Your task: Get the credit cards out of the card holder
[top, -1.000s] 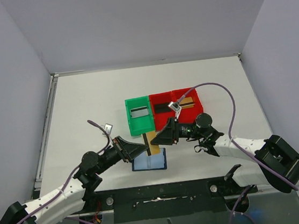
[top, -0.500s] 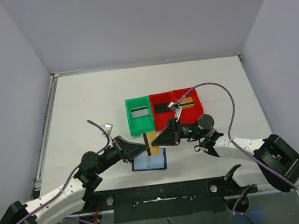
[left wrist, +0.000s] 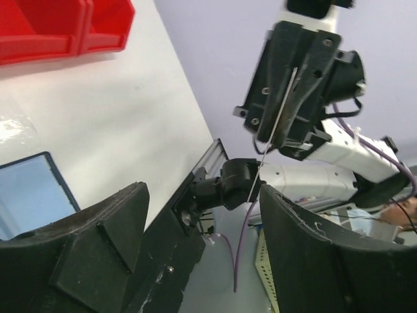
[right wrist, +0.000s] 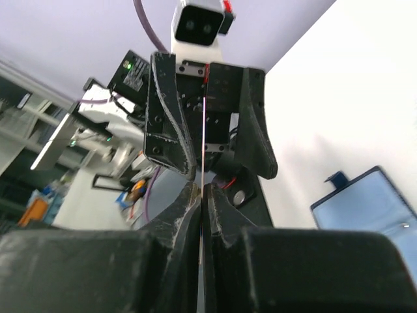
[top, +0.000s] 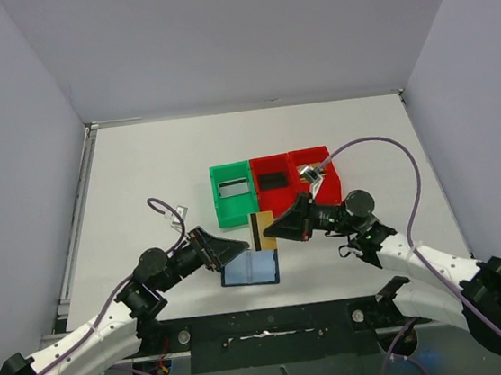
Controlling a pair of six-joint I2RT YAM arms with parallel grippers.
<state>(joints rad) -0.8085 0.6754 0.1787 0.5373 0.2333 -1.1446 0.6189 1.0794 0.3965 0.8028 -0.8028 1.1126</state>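
A tan credit card (top: 261, 231) with a dark stripe hangs above the table, and my right gripper (top: 272, 230) is shut on its right edge. In the right wrist view the card (right wrist: 203, 130) shows edge-on, pinched between the right gripper (right wrist: 201, 190) fingers. My left gripper (top: 235, 243) stands open just left of the card, apart from it. From the left wrist, the open left gripper (left wrist: 202, 218) faces the right gripper (left wrist: 293, 85) and the card's thin edge (left wrist: 281, 98). The dark blue card holder (top: 251, 268) lies open on the table below both, also visible as card holder (left wrist: 29, 195) and card holder (right wrist: 371, 195).
A green bin (top: 219, 205) holding a greyish card stands behind the card holder. Two red bins (top: 275, 201) sit to its right, one with a dark card (top: 274, 181). The red bins (left wrist: 58, 29) show at the top left of the left wrist view.
My left gripper has opened and let go of the card. My right gripper has shut on the card and drawn it slightly right, the right arm pulling back to the right.
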